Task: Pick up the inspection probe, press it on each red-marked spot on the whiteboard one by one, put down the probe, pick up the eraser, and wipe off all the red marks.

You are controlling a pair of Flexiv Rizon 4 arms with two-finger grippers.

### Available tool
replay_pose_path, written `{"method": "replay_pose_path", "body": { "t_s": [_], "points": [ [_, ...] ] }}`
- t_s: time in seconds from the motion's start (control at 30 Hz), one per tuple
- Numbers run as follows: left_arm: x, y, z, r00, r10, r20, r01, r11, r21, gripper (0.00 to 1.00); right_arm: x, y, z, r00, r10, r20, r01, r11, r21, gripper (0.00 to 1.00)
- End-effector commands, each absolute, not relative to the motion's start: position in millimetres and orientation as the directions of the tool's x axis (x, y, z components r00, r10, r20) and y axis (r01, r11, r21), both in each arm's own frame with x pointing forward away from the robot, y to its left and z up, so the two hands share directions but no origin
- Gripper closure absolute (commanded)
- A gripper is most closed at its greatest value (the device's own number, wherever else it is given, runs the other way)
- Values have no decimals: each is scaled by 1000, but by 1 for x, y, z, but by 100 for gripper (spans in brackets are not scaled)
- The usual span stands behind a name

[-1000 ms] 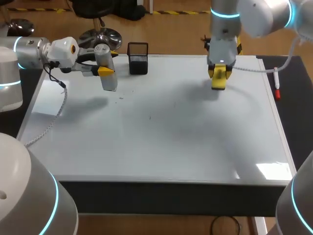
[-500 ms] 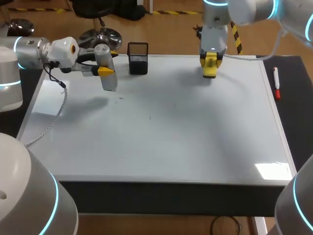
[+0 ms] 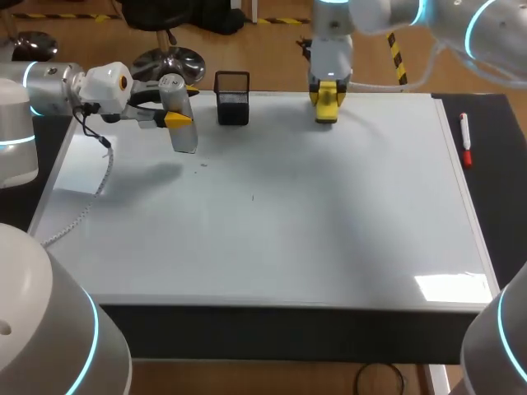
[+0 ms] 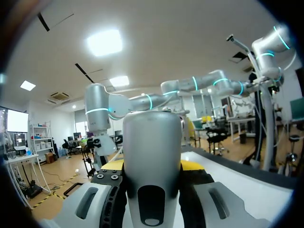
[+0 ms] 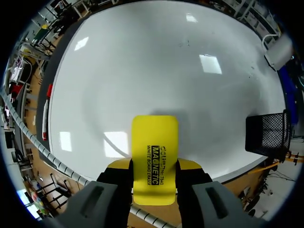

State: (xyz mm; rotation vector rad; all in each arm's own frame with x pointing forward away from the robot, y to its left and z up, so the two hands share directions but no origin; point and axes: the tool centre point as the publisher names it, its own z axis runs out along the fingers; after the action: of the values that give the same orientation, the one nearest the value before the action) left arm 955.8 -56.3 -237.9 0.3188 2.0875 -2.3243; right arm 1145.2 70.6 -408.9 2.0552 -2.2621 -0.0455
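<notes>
My left gripper [image 3: 174, 120] is shut on the grey cylindrical probe [image 3: 181, 115], held tilted above the far left corner of the whiteboard [image 3: 272, 222]. In the left wrist view the probe [image 4: 152, 156] fills the space between the yellow-tipped fingers [image 4: 191, 165]. My right gripper [image 3: 326, 99] is shut on the yellow eraser [image 3: 326, 107] over the board's far edge, right of the black mesh holder [image 3: 232, 99]. From the right wrist the eraser [image 5: 154, 156] hangs above the whiteboard [image 5: 156, 61]. The board shows only tiny dark specks [image 3: 253, 196]; I see no red marks.
The black mesh holder [image 5: 266, 135] stands at the board's far edge between the two grippers. A red-capped marker [image 3: 466, 141] lies on the dark strip right of the board. A cable [image 3: 90, 193] trails from my left arm over the board's left side.
My right arm has carried the eraser left and toward the far edge, closer to the mesh holder. The left arm and probe have stayed in place.
</notes>
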Motion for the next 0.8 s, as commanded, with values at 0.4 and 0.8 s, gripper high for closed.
{"method": "replay_pose_path", "body": {
  "t_s": [0.4, 0.8],
  "points": [
    [955, -56, -237, -979, 132, -153, 138, -116, -984, 100, 1157, 113, -413, -29, -999, 42, -991, 34, 127, 100],
    [955, -56, -237, -979, 132, -153, 138, -116, -984, 100, 1150, 133, -419, 20, -999, 27, -992, -16, 127, 100]
  ]
}}
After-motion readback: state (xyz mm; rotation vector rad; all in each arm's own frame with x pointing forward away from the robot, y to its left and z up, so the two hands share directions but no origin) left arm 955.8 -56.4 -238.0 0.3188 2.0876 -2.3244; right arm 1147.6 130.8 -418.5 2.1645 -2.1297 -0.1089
